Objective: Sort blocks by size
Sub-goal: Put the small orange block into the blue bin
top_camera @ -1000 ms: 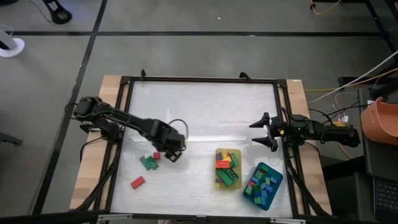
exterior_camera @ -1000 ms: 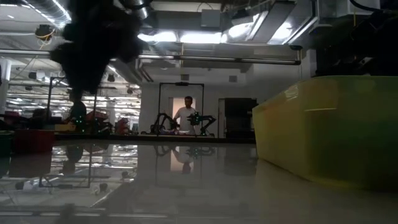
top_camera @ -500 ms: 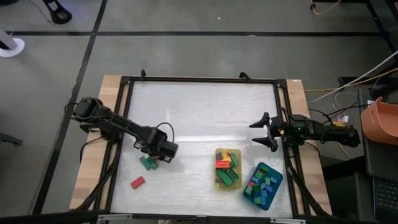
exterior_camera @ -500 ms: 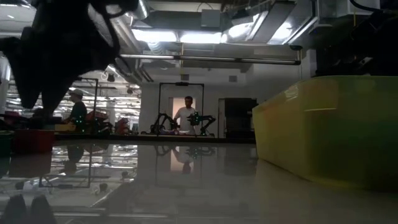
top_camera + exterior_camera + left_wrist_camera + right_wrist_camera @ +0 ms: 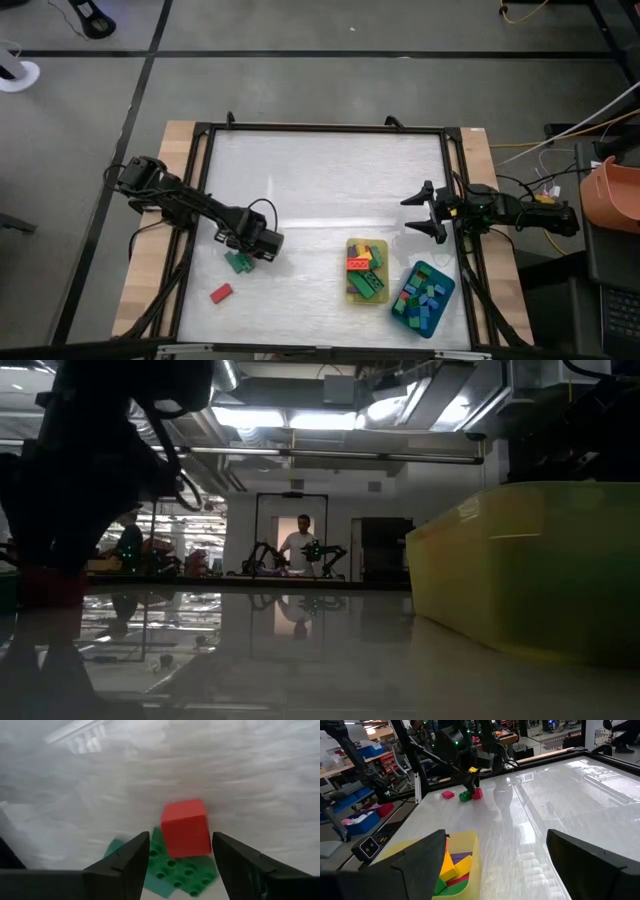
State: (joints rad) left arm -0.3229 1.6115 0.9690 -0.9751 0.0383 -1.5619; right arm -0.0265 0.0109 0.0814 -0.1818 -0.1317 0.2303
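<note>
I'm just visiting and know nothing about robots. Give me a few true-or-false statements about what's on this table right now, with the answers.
1. The left gripper is open above a small red cube. True.
2. That red cube lies in the yellow tray. False: it is on the table beside a green block.
3. The right gripper holds a blue block. False: it is open and empty, waiting at the table's right edge.
4. The teal tray holds blocks. True.
5. Another red block lies alone on the table. True.

Dark left arm stretched low over the table, left gripper (image 5: 247,252) fingers spread, dark right arm waiting at the right edge, right gripper (image 5: 419,211) fingers spread wide
</note>
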